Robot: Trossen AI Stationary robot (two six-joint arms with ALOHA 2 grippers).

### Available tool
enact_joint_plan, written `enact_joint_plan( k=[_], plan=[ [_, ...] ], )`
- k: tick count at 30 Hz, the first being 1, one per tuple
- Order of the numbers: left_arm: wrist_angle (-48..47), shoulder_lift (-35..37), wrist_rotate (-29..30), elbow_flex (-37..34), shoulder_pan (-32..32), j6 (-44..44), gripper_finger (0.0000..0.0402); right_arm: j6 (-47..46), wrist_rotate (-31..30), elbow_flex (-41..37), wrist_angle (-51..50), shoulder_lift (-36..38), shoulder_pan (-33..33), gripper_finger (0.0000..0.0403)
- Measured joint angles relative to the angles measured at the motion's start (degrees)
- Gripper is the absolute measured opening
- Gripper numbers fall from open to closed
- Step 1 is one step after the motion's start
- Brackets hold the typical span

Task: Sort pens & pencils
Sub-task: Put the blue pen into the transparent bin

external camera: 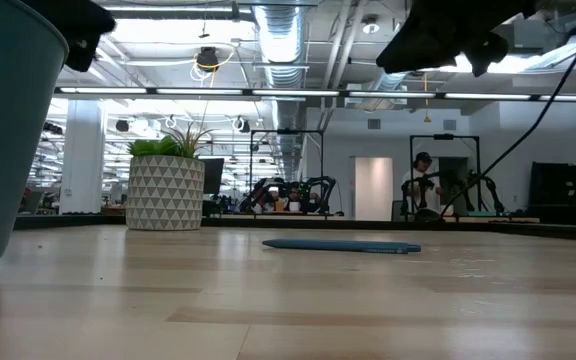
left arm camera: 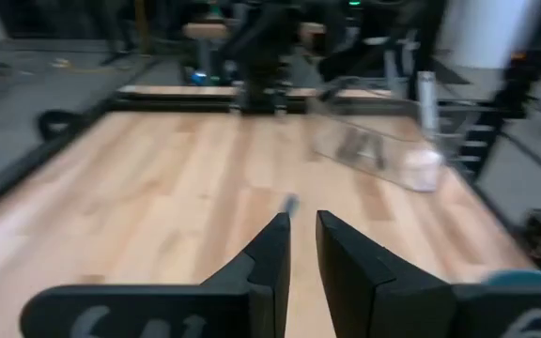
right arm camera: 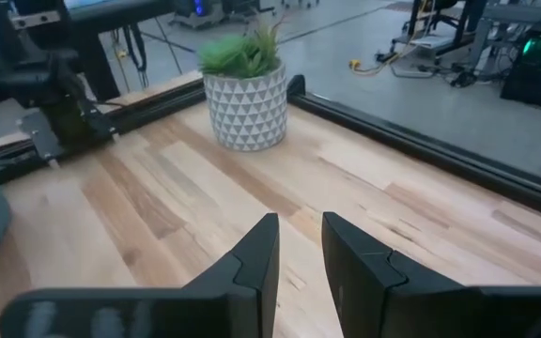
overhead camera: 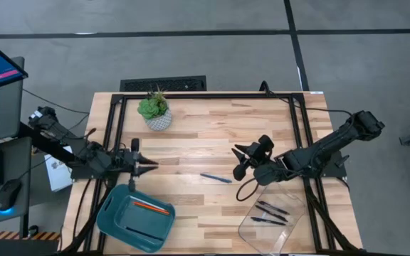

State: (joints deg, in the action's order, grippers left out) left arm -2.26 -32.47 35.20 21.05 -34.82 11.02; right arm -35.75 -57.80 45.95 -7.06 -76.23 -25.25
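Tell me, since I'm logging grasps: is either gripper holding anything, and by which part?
Nothing is held. The left gripper and right gripper each show bare table between their fingers; the blue pen lies untouched.

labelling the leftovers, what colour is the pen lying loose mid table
Blue; the pen shows best in the high view, between the two grippers.

The left wrist view is smeared: ahead of the left gripper (left arm camera: 303, 246), whose jaws stand a narrow slit apart, a small dark streak (left arm camera: 290, 202) lies on the tabletop (left arm camera: 158, 188), too blurred to name. The clear tray (left arm camera: 369, 150) beyond is also soft, its contents only dark smudges. In the low view the teal bin (external camera: 8, 130) is cut off by the edge, and both arms show only as dark shapes at the top. In the high view, the black pens (overhead camera: 270, 213) in the clear tray cannot be counted surely.
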Motion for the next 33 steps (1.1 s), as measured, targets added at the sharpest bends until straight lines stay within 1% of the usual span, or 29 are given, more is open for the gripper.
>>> enact_joint_plan(
  k=[3, 5, 10, 11, 13, 16, 20, 22, 25, 27, 29, 33],
  plan=[
    [-0.15, -0.12, -0.1, 0.1, 4.82, -1.7, 0.0045, 0.27, 0.83, 0.0, -0.34, 0.01, 0.81, 0.0107],
    [-0.46, -0.27, -1.65, 0.1, 8.45, -2.23, 0.0045, 0.31, 0.81, 0.0, -0.52, 0.02, 0.8, 0.0107],
    [-0.35, -1.92, -10.51, 0.1, 17.97, -4.18, 0.0045, 1.57, 1.54, 0.0, -5.85, 0.02, 1.66, 0.0107],
    [0.23, -2.62, -12.29, 0.12, 19.7, -4.15, 0.0045, 1.4, 2.96, -0.18, -6.48, 0.02, 2.18, 0.0107],
    [1.53, -4.39, -15.9, 0.12, 22.88, -4.2, 0.0045, 1.33, 8.11, -1.22, -6.13, 0.02, 3.29, 0.0107],
    [4.74, -8.03, -20.84, 0.14, 26.13, -5.43, 0.0045, 1.64, 14.61, -2.82, -4.16, 0.02, 4.03, 0.0107],
    [10.12, -13.52, -24.14, 0.14, 28.02, -7.93, 0.0045, 1.75, 17.99, -4.88, -2.17, 0.02, 3.93, 0.0107],
    [12.37, -16.42, -24.48, 0.14, 28.08, -8.68, 0.0045, 3.18, 21.45, -6.3, -0.7, 0.02, 3.93, 0.0107],
    [14.42, -20.57, -24.52, 0.14, 28.08, -9.07, 0.0045, 7.69, 27.88, -7.83, 1.39, 0.02, 4.03, 0.0107],
    [14.83, -23.09, -24.49, 0.14, 28.08, -9.09, 0.0045, 10.14, 30.38, -8.54, 3.73, 0.01, 4.45, 0.0107],
    [15.02, -25.28, -24.47, 0.14, 28.08, -9.09, 0.0045, 11.21, 30.94, -9.07, 5.72, 0.0, 5.43, 0.0107],
    [16.03, -28.2, -24.45, 0.14, 28.08, -9.11, 0.0045, 10.5, 30.74, -9.14, 7.36, -0.84, 8.52, 0.0107]
  ],
)
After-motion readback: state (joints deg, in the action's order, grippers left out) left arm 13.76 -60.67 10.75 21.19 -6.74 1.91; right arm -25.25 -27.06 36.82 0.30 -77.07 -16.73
